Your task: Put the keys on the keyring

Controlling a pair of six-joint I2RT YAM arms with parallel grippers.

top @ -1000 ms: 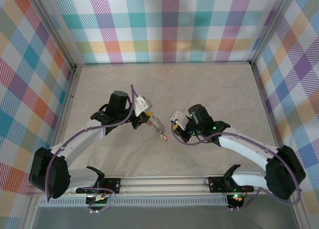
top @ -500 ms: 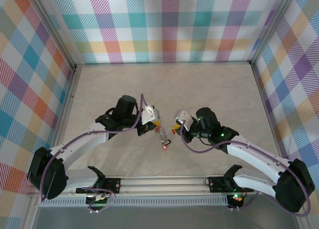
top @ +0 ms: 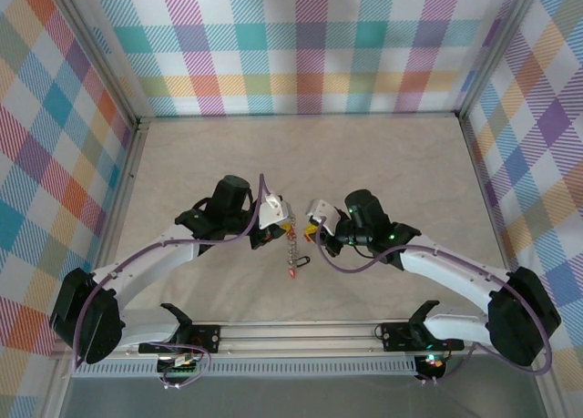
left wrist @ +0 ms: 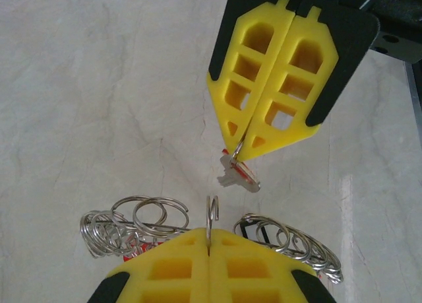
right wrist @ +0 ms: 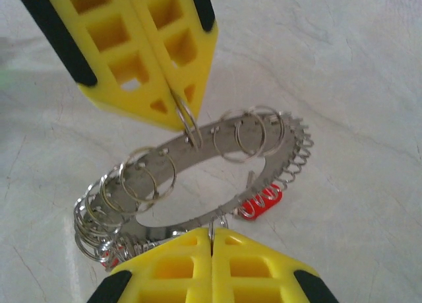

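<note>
Your left claw (left wrist: 208,235) is pressed together at the bottom centre of its own view, pinching one thin loop of the keyring (right wrist: 206,148). Just above it, your right claw (left wrist: 241,152) is pressed together too, pinching a small key (left wrist: 237,176) with a red head. Seen from above, the keyring dangles at frame centre between both claws, another key (top: 292,272) at its lower end, over the pale table (top: 392,163).

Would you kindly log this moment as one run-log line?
left end effector: shut on keyring; right end effector: shut on key; key unattached
</note>
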